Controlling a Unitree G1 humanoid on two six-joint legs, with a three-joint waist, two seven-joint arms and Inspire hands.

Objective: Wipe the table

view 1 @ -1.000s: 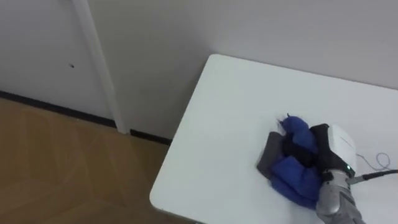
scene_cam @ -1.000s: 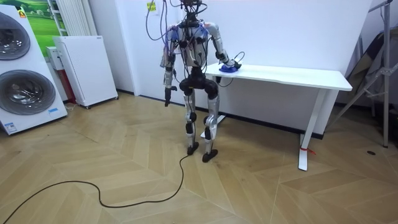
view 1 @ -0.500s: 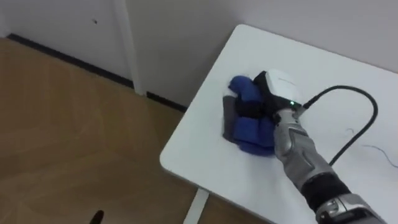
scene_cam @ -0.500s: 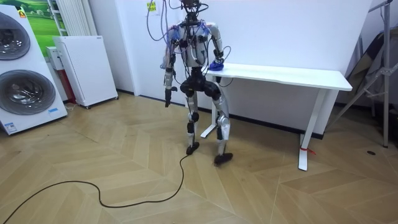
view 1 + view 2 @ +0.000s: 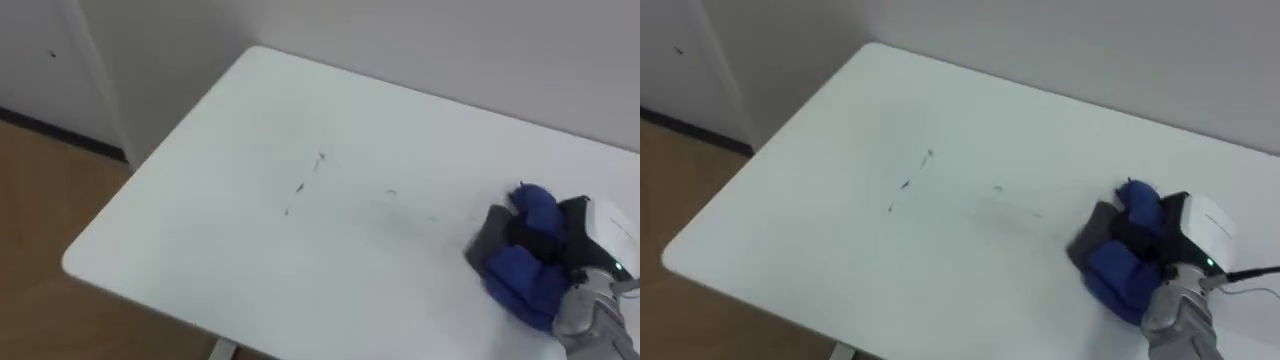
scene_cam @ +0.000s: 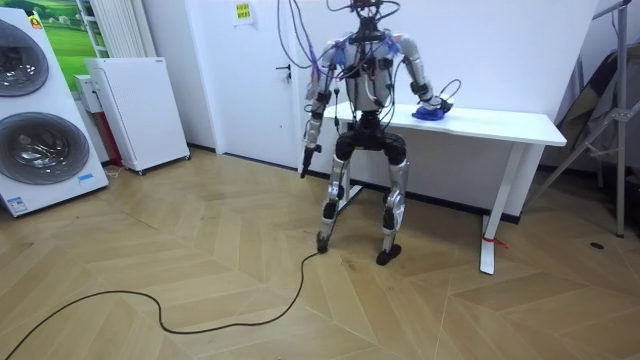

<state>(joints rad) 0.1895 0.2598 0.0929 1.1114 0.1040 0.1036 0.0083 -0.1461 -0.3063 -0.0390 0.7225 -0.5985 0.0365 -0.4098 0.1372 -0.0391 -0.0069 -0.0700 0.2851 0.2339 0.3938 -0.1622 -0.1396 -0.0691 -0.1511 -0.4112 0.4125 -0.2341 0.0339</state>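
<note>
Cloth [image 5: 520,282] gripped by right robot hand [image 5: 592,232], long axis near-to-far.

the room is brightly and evenly lit, with soft light that seems to come from overhead. in the eye views the white table [image 5: 250,260] reads bright and flat, without hard glare, and the wall [image 5: 420,40] behind it is a duller grey. in the room view the floor [image 6: 180,260] carries a mild sheen, and only a faint, soft-edged shadow lies under the table against the wall.
</note>
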